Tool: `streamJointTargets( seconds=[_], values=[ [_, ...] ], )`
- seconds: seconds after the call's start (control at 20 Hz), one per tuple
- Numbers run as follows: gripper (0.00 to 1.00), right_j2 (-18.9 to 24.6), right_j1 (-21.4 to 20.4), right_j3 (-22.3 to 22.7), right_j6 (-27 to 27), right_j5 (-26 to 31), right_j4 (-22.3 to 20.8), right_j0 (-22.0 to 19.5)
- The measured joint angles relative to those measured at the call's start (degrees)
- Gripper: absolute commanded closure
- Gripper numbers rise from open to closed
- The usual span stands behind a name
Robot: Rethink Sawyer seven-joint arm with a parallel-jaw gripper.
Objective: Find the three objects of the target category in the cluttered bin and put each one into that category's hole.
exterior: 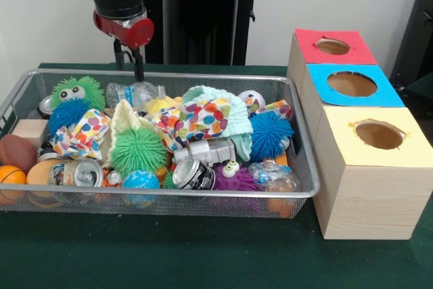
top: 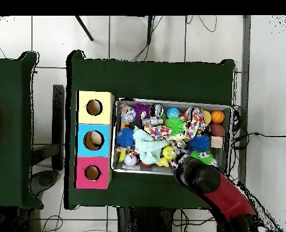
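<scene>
The bin [exterior: 169,195] is a silver wire mesh basket on the green table, filled with toys, cans and cloths. It also shows in the overhead view [top: 169,101]. My gripper [exterior: 130,70] hangs over the bin's back rim, left of centre, just above a crumpled plastic bottle [exterior: 132,93]. It is open and holds nothing. In the overhead view the red and black arm [top: 200,176] covers it at the bin's lower right edge. Three wooden boxes with holes stand beside the bin: red top [exterior: 333,47], blue top [exterior: 352,84], yellow top [exterior: 379,135].
In the bin lie a green spiky ball [exterior: 139,150], blue spiky balls [exterior: 270,133], a green furry toy with eyes [exterior: 78,91], crushed cans [exterior: 193,174], polka-dot cloth [exterior: 199,116], mint cloth [exterior: 226,109], a brown football [exterior: 17,150] and an orange ball [exterior: 10,175].
</scene>
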Motion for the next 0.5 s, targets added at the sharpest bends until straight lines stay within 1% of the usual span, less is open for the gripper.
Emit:
streamJointTargets(
  seconds=[0.25,0.5],
  values=[
    [0.0,0.0,-0.6,0.0,0.0,0.1,0.0,0.0],
    [0.0,0.0,-1.7,-0.1,0.0,1.3,0.0,0.0]
  ],
)
